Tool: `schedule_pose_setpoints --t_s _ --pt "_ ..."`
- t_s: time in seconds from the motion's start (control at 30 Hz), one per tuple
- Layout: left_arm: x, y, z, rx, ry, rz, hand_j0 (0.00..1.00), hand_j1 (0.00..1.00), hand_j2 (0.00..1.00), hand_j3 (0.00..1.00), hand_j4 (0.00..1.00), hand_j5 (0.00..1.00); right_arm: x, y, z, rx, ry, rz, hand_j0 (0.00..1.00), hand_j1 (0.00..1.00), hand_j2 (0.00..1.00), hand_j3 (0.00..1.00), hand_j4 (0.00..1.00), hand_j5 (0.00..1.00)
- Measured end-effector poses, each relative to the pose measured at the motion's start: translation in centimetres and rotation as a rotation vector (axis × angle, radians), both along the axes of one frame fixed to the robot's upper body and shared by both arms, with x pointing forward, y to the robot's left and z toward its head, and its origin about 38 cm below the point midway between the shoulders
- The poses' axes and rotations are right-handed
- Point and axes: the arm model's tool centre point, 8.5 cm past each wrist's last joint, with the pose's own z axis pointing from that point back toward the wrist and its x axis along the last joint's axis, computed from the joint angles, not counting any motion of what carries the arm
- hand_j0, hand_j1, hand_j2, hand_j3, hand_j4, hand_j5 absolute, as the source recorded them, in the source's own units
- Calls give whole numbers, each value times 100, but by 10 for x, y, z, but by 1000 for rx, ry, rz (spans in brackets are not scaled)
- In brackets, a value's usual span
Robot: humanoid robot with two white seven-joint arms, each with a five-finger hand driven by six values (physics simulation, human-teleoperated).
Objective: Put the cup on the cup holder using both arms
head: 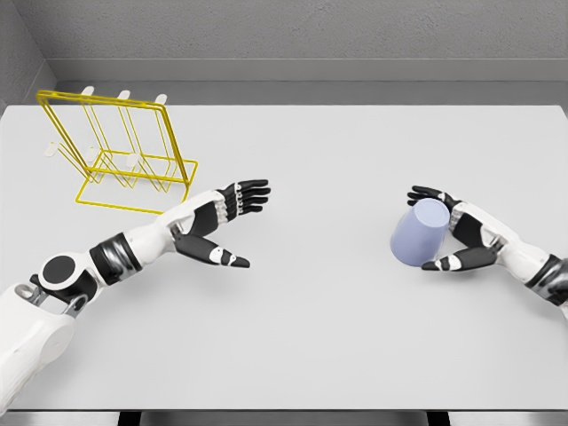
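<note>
A pale blue cup (419, 231) is at the right of the white table, tilted, with its wider end toward me. My right hand (441, 229) wraps it from the right: fingers behind its far side, thumb at its near side. The yellow wire cup holder (120, 160) with white-tipped pegs stands at the far left of the table. My left hand (236, 225) hovers over the middle-left of the table, just right of the holder's base, fingers spread and thumb pointing down-right, holding nothing.
The table (328, 337) is white with grey walls behind it. Its front edge runs along the bottom of the view. Between the two hands lies bare tabletop.
</note>
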Motion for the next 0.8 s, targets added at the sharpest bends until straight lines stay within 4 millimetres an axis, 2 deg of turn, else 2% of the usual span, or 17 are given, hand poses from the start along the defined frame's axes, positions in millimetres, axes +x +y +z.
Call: schedule_pose_setpoints --t_s 0.43,0.53,0.67,0.8 --pt "-1 0 4 -11 -21 -11 100 100 100 100 100 100 3 10 -1 16 -6 12 94 94 94 94 94 94" --pt "-1 -1 8 -26 -48 -14 100 100 100 100 100 100 3 12 -1 20 -7 14 88 88 88 88 88 88" --pt "-3 -1 9 -32 -61 -18 100 100 100 100 100 100 5 14 -1 25 -10 16 68 68 68 68 68 68" --pt "-4 -4 7 -30 -59 -23 100 100 100 100 100 100 8 15 2 26 -18 17 63 63 63 63 63 63"
